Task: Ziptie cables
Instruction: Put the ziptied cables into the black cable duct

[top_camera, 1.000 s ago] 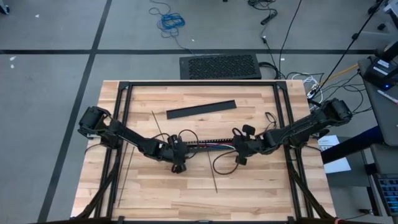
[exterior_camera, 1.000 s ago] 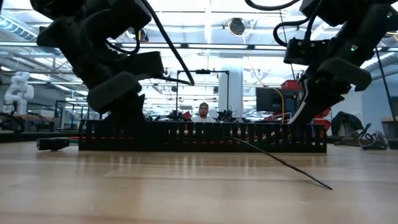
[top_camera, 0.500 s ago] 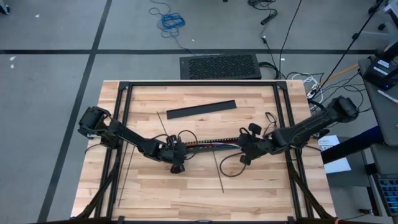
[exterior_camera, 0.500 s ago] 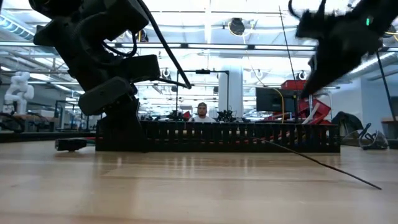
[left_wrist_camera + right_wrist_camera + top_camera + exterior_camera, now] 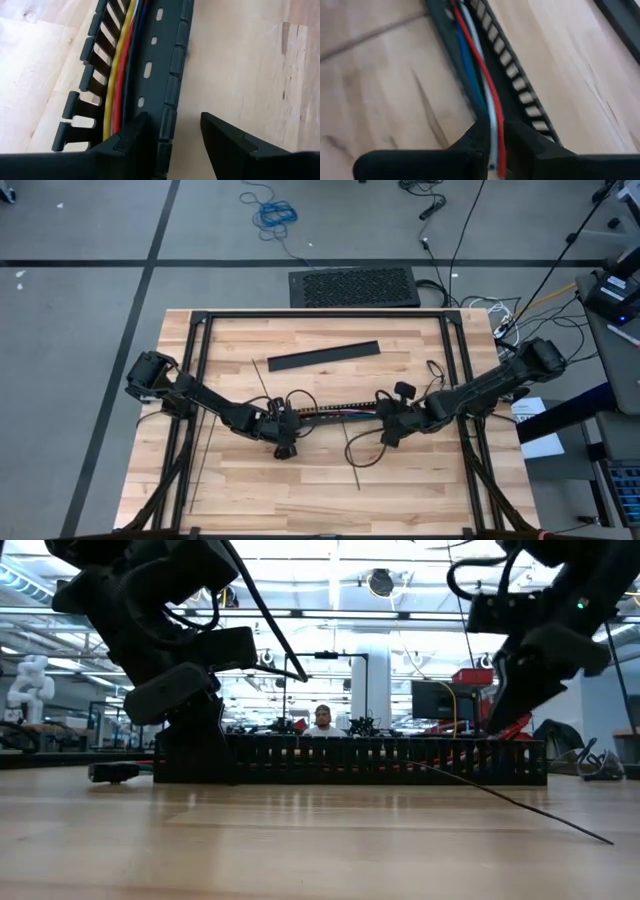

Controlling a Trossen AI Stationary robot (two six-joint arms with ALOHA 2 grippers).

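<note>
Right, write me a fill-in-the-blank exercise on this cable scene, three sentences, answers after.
1. The cables lie inside a black slotted ___.
2. The right gripper has its fingers closed on the ___.
3. The left gripper has one side wall of the channel between its ___ fingers.

Missing words: channel; cables; open
</note>
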